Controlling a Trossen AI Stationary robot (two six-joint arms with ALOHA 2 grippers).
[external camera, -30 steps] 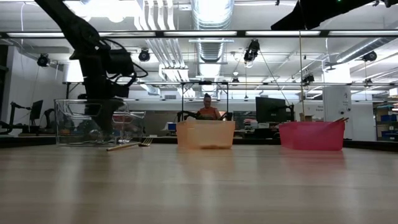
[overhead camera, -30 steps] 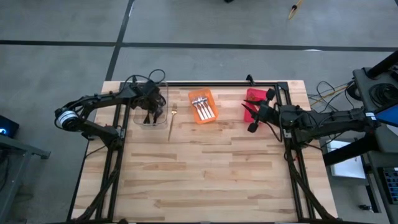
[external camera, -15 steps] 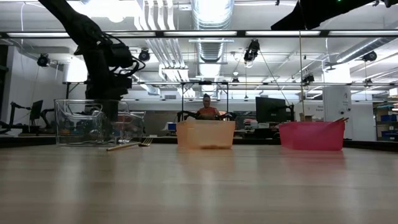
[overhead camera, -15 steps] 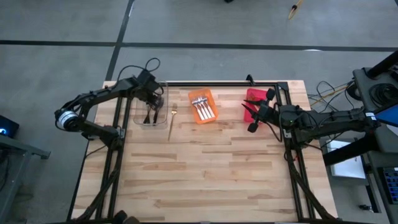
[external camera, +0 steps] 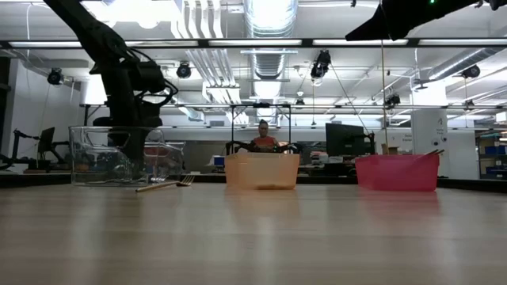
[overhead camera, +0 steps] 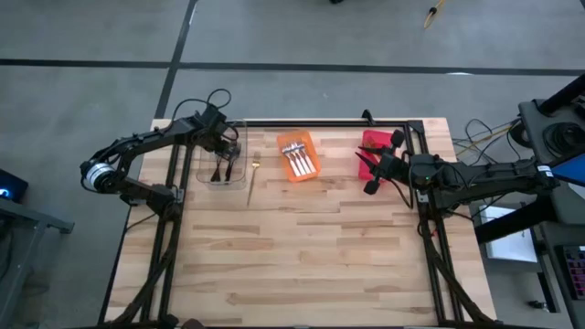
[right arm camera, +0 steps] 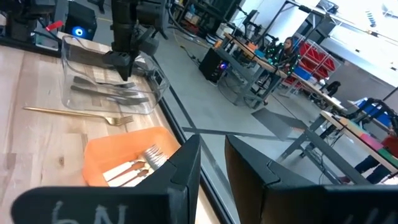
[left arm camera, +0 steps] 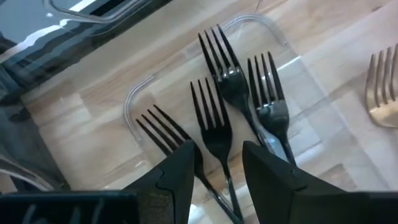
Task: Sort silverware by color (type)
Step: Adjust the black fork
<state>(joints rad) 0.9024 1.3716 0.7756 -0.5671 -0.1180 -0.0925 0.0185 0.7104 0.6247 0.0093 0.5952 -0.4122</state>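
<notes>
Pale wooden plank counter (overhead camera: 302,247) under two dark arms. Left tool (left arm camera: 217,163) poised over the clear rectangular plastic bin (overhead camera: 219,153) at the far left of the counter, fingers (left arm camera: 180,171) parted by a narrow gap, gripping nothing. Below it, inside that bin, four dark metal forks (left arm camera: 219,127), tines fanned out, two of them overlapping. Just outside the clear bin, on the bare wood between it and the orange bin, one slim gold fork (overhead camera: 251,183) lying flat; its tines at the edge of the left wrist view. In the orange rectangular bin (overhead camera: 297,155) at the far middle, several silver forks with white handles (overhead camera: 299,162) lying side by side. Right tool (overhead camera: 373,169) raised above the counter beside the red rectangular bin (overhead camera: 373,146) at the far right, fingers (right arm camera: 183,165) slightly apart with nothing between them. Contents of the red bin not visible. Beyond the counter, a person (external camera: 264,139) seated among desks and monitors.
</notes>
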